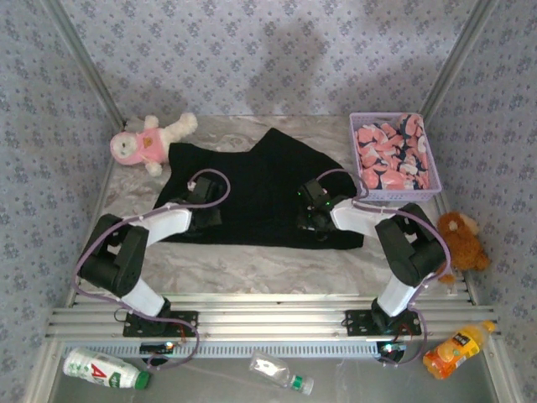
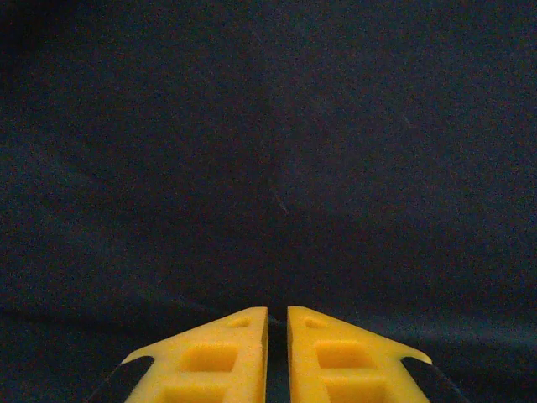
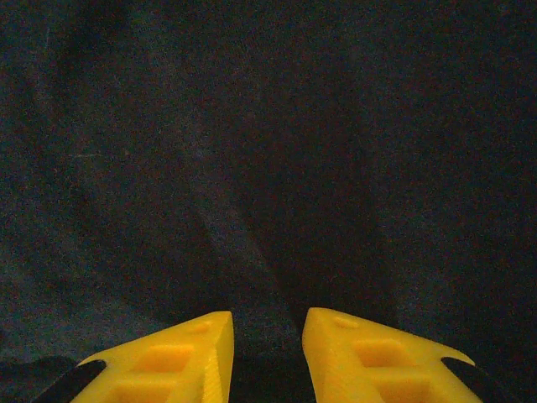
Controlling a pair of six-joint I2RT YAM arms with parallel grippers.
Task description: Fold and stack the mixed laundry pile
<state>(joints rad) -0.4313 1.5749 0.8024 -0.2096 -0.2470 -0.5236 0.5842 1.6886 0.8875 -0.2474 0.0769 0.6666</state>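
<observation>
A black T-shirt (image 1: 260, 180) lies spread flat in the middle of the table. My left gripper (image 1: 205, 220) is pressed down on its left part. In the left wrist view its yellow fingers (image 2: 278, 315) are nearly together on the dark cloth (image 2: 268, 151), with a thin sliver of it between them. My right gripper (image 1: 317, 222) is down on the shirt's right part. In the right wrist view a raised ridge of black cloth (image 3: 252, 252) runs into the gap of the gripper (image 3: 267, 319). The pink printed garment (image 1: 393, 155) is bundled in the basket.
The lavender mesh basket (image 1: 359, 172) stands at the back right. A pink plush toy (image 1: 147, 144) lies at the back left, a brown plush (image 1: 463, 239) at the right edge. Bottles (image 1: 105, 369) lie below the near rail, and an orange one (image 1: 453, 351) too.
</observation>
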